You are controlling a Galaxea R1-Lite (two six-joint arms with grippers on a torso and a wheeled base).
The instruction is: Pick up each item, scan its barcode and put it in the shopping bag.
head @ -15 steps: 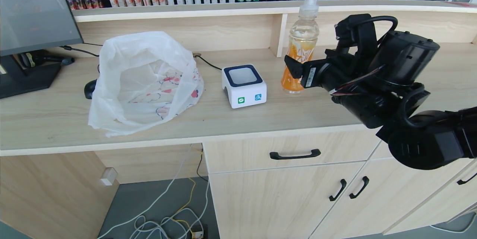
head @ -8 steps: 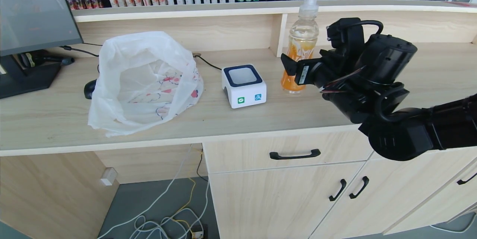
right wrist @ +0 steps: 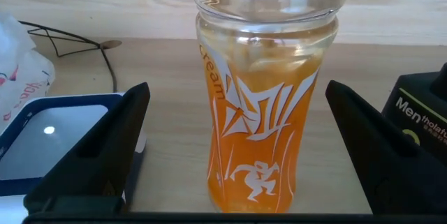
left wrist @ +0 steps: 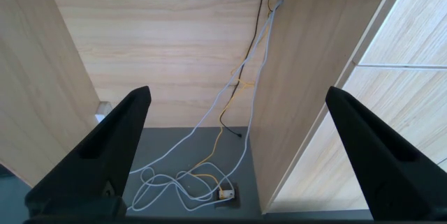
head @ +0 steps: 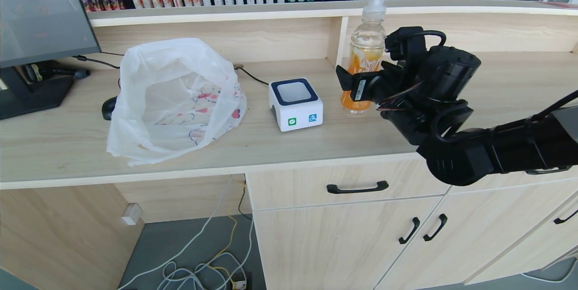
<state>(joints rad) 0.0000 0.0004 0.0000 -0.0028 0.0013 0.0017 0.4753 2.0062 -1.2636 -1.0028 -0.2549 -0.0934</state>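
Squarely ahead of the wide-open right end effector (right wrist: 237, 112), orange drink bottle (right wrist: 262, 133), upright on the counter (head: 280, 145).

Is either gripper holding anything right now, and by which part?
Nothing is held: the right gripper is open before the orange bottle, the left gripper open too.
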